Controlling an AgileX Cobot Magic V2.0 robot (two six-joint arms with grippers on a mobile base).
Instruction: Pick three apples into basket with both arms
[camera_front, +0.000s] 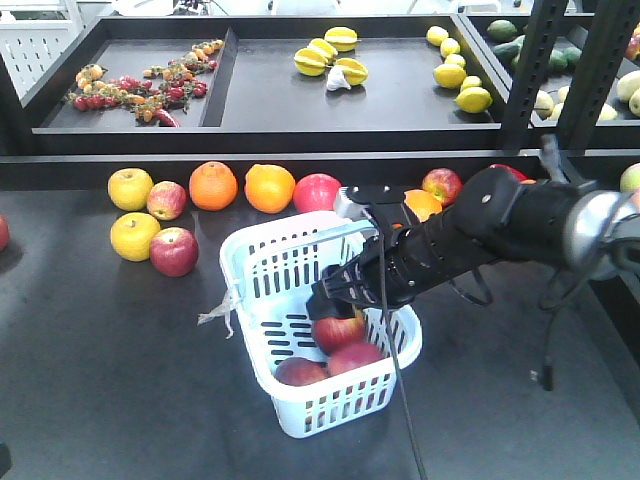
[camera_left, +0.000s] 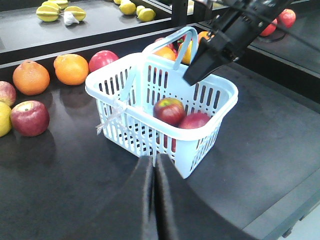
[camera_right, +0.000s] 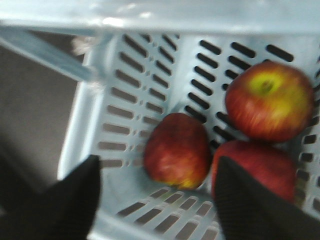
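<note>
Front-facing view first: we see the basket (camera_front: 300, 300) on the dark table (camera_front: 90, 360), with three apples (camera_front: 338, 330) lying inside it, and the right gripper (camera_front: 335, 292) hangs over them, just above the highest apple. Left wrist view: we see the left gripper (camera_left: 154, 195) with its jaws pressed together and empty, well away from the basket. Right wrist view: our right gripper's fingers (camera_right: 75, 200) stand apart and hold nothing, above the three apples on the slotted floor.
</note>
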